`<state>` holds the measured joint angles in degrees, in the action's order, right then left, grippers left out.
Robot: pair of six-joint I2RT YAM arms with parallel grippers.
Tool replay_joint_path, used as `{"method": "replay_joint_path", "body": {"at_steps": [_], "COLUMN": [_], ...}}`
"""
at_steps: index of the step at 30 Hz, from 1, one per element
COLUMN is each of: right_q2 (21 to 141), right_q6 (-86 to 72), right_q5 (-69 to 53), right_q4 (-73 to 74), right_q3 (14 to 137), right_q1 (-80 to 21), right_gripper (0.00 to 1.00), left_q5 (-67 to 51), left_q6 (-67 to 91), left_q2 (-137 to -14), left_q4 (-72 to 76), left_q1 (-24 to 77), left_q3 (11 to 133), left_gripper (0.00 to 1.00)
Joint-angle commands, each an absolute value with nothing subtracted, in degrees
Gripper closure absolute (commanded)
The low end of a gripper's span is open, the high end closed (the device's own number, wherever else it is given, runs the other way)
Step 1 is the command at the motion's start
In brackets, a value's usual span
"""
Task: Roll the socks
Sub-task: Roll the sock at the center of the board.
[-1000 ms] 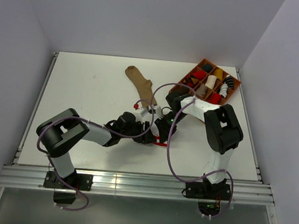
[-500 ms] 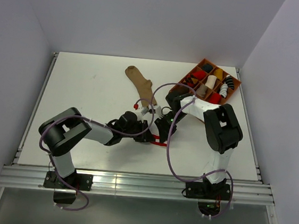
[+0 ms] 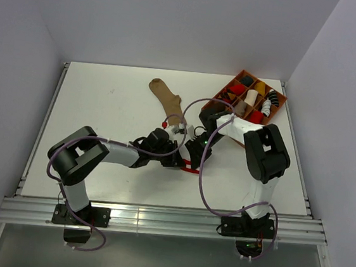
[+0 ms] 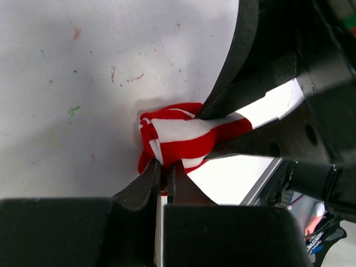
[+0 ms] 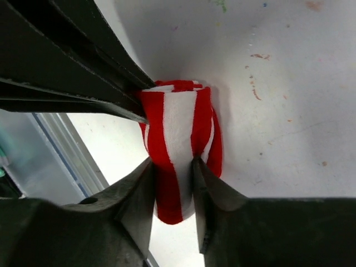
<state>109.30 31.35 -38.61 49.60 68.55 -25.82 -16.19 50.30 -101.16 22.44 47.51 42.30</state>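
Note:
The red-and-white striped sock (image 5: 177, 125) is bunched into a small roll on the table between both grippers. Only a red sliver of this striped sock (image 3: 190, 168) shows from above. My left gripper (image 4: 165, 166) is shut on a thin fold at the edge of the roll (image 4: 178, 136). My right gripper (image 5: 171, 162) holds the roll from the other side, a finger pressed against each flank. From above, the left gripper (image 3: 173, 156) and right gripper (image 3: 193, 155) meet tip to tip. The tan-brown sock (image 3: 169, 99) lies flat further back, untouched.
An orange divided tray (image 3: 278, 104) with several sock rolls stands at the back right, close to the right arm's elbow. The small red and white parts just behind the grippers belong to my own wrists. Purple cables loop over both arms.
My left gripper has closed from open onto the sock's edge and its arm has shifted slightly right. The right gripper's fingers have eased apart a little around the roll.

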Motion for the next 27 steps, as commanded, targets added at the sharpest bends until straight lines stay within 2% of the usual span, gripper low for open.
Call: {"method": "replay_joint_path", "body": {"at_steps": [1,2,7,18,27], "right_q2": [108.7,108.0,103.5,96.6,88.1], "right_q6": [34.0,34.2,35.8,40.7,45.4], "right_q5": [-29.1,-29.4,-33.8,-40.2,-46.7], "right_q4": [42.9,42.5,42.4,45.6,43.2], "right_q3": [66.1,65.6,64.6,61.9,58.8], "right_q1": [-25.1,-24.5,-21.6,-17.3,-7.9], "right_gripper": [0.61,0.56,0.47,0.45,0.44], "left_q5": [-11.8,-11.1,-8.7,-9.3,-12.4], "left_q6": [49.5,49.3,48.6,47.6,46.8], "left_q2": [-103.8,-104.1,-105.2,-109.2,-111.7], "left_q4": [12.8,10.0,4.8,-2.5,-11.3], "left_q1": [47.8,47.8,47.8,47.8,47.5], "left_q3": [45.1,45.7,48.4,53.5,59.7], "left_gripper": [1.0,1.0,1.0,1.0,1.0]}}
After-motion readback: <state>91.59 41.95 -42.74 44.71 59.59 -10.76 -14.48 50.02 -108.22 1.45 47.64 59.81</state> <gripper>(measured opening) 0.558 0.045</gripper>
